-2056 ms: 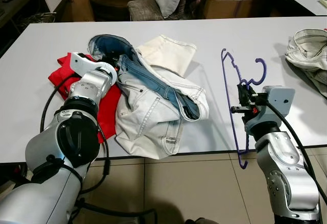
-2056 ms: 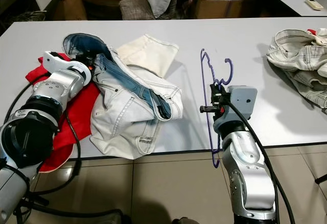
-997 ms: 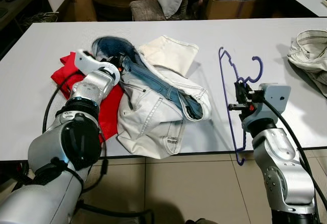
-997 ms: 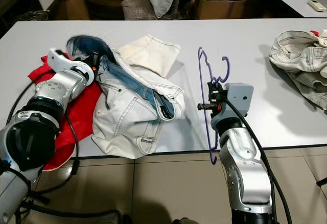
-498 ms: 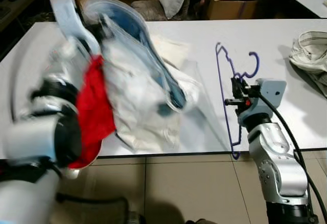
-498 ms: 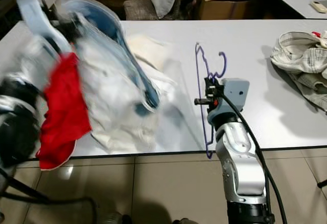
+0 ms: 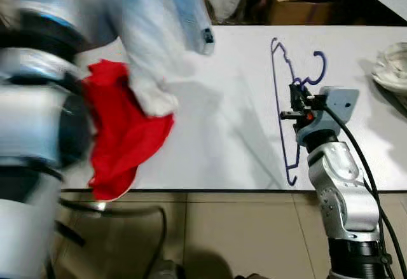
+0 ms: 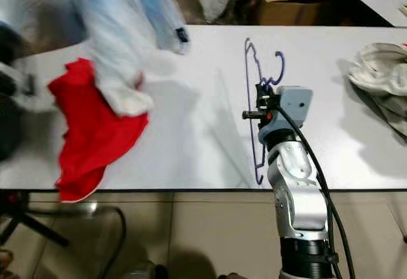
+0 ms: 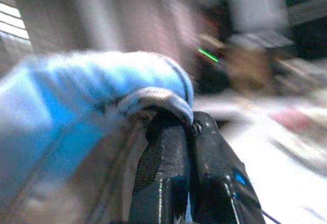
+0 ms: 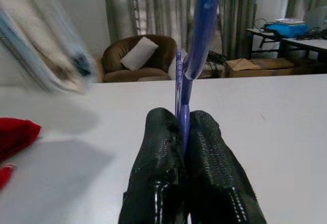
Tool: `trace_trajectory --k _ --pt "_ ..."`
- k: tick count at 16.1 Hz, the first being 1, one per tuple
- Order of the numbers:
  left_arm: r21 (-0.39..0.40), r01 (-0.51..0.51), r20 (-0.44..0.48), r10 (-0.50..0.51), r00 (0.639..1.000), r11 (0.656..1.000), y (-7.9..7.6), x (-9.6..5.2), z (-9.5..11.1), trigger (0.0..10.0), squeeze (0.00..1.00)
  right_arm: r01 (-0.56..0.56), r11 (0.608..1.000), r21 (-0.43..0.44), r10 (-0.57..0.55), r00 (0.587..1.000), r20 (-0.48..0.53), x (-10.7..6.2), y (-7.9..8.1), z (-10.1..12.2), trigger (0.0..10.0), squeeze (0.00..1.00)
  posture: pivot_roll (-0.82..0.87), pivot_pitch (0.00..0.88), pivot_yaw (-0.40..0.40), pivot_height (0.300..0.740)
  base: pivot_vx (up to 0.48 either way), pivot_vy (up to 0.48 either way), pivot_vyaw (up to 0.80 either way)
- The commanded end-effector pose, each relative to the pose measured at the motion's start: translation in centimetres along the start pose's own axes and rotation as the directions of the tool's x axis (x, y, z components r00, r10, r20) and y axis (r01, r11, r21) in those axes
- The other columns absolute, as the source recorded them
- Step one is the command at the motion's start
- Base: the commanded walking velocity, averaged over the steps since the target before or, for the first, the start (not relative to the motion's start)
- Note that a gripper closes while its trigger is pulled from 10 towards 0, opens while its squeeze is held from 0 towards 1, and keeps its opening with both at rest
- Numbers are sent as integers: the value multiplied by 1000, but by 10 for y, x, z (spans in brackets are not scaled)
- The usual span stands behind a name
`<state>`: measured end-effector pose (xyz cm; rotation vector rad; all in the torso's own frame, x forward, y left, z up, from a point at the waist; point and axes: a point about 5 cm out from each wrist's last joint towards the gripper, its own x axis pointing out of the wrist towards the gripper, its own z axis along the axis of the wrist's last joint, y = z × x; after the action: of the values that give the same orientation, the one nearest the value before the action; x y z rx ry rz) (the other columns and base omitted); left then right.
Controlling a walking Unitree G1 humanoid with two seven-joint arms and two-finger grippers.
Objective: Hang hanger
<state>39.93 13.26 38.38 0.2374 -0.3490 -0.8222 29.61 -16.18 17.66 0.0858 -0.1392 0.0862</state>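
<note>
swept up off the table (image 7: 222, 133) since half a second ago: pale denim clothes (image 7: 159, 31), pinched in left gripper (image 9: 186, 132), red cloth (image 7: 121, 133) left lying on the table. right gripper (image 10: 183, 132) clamped on purple hanger (image 7: 280, 95), upright, long axis running away from robot, well right of clothes. left side badly blurred; hanging rail unseen.

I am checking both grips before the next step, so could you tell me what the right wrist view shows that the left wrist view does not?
The right wrist view shows the right hand shut on the purple hanger, with the white table and a brown armchair behind. The left wrist view, heavily blurred, shows the left hand clamped on the blue and white jeans. Both views share two black fingers pressed together on something held.
</note>
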Motion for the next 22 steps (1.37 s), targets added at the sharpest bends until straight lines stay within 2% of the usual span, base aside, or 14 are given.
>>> trace_trajectory --k 1,4,6,8,9,10,11,12,13,14,15,18,20,22 --pt "-54 157 -144 -163 976 986 -20 0 -38 0 0 11 1000 5 -11 1000 24 -1 -2 4 10000 0 -103 0 42 740 0 0 0" --pt "-214 369 -234 -414 880 904 -59 -6 -85 0 0 27 1000 8 -27 999 21 -3 -6 2 10000 0 -101 0 40 740 0 0 0" --pt "-251 426 -272 -486 831 869 -64 -25 -99 0 0 18 1000 6 -18 1000 22 -2 -5 2 10000 0 -92 0 28 740 0 0 0" --pt "-265 392 -262 -457 850 881 -56 -33 -98 0 0 13 1000 -2 -13 1000 20 0 -7 2 10000 0 -83 0 20 740 0 0 0" --pt "-281 319 -193 -379 905 905 -36 -41 -84 0 0 14 1000 -24 -13 1000 19 4 -14 3 10000 0 -77 0 15 740 0 0 0" --pt "-285 304 -161 -358 920 909 -29 -45 -78 0 0 14 999 -32 -14 1000 20 5 -17 4 10000 0 -77 0 15 740 0 0 0" --pt "-262 365 -7 -379 925 894 -17 -54 -51 0 0 -33 998 -53 34 999 18 9 -20 7 10000 0 -70 0 10 740 0 0 0" --pt "-262 365 -7 -379 925 894 -17 -54 -51 0 0 -33 998 -53 34 999 18 9 -20 7 10000 0 -70 0 10 740 0 0 0" --pt "-245 415 65 -412 909 876 -15 -59 -38 0 0 -59 996 -60 60 998 15 10 -19 8 10000 0 -68 0 10 740 0 0 0" --pt "-185 534 153 -513 845 825 -4 -70 0 0 0 -116 992 -56 117 993 11 14 -15 11 10000 0 -66 0 15 740 0 0 0" --pt "-147 599 113 -588 801 787 -1 -76 17 0 0 -133 990 -41 134 991 18 16 -11 13 10000 0 -66 0 19 740 0 0 0" --pt "-179 620 -128 -643 755 764 -9 -80 -5 0 0 -82 996 28 81 996 37 13 -16 13 10000 0 -64 0 26 740 0 0 0" --pt "-218 584 -308 -623 719 782 -23 -71 -55 0 0 -41 998 46 39 999 32 10 -22 10 10000 0 -67 0 21 740 0 0 0" --pt "-198 503 -452 -533 715 842 -40 -64 -100 0 0 -46 997 55 45 999 25 8 -19 8 10000 0 -71 0 15 740 0 0 0"
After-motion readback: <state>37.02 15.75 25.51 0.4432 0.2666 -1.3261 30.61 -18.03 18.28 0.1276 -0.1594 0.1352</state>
